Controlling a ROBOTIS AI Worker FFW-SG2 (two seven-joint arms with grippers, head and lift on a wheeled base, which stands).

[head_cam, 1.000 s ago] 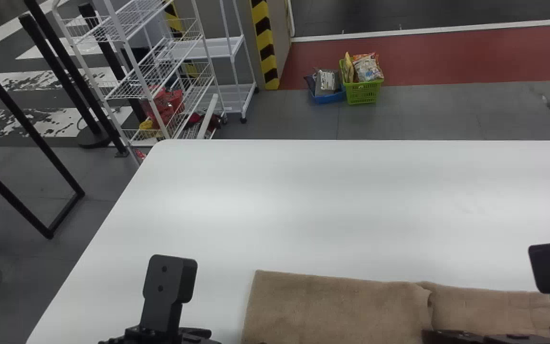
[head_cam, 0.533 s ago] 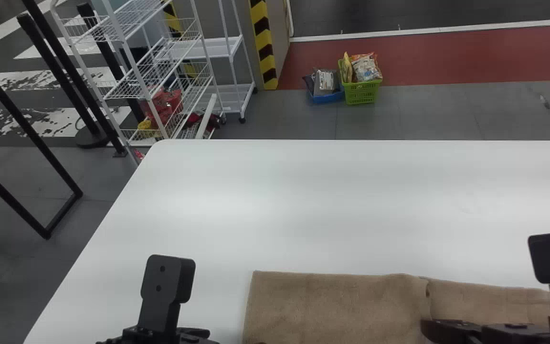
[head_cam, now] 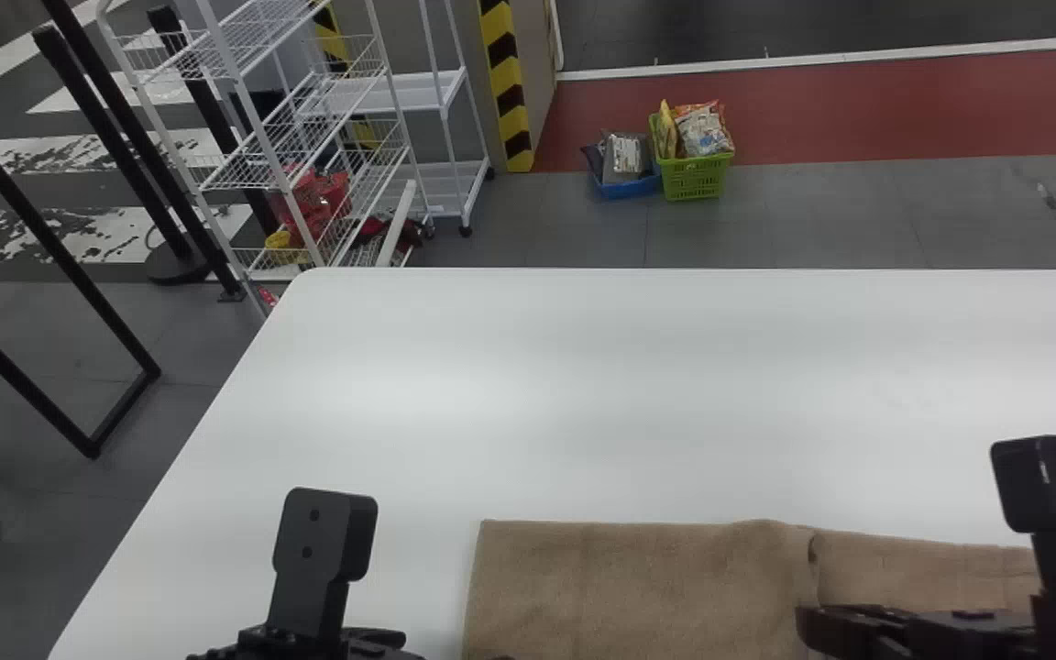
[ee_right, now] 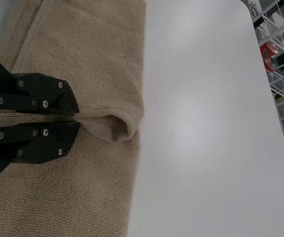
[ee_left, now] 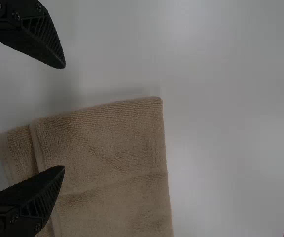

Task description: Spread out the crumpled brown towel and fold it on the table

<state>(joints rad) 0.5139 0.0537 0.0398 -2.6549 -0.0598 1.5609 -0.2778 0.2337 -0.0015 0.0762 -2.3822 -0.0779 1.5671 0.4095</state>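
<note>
Right wrist view: fingers (ee_right: 46,91) pinch towel (ee_right: 92,44)

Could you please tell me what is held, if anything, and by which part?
The right gripper pinches the towel by a hemmed edge; the left gripper holds nothing.

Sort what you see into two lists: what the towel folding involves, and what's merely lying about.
Part of the job:
- brown towel
- white table under it
- left end effector, open over the towel
- right end effector, pinching the towel

Just lying about:
- green basket of packets
- blue tray
- white rack
</note>
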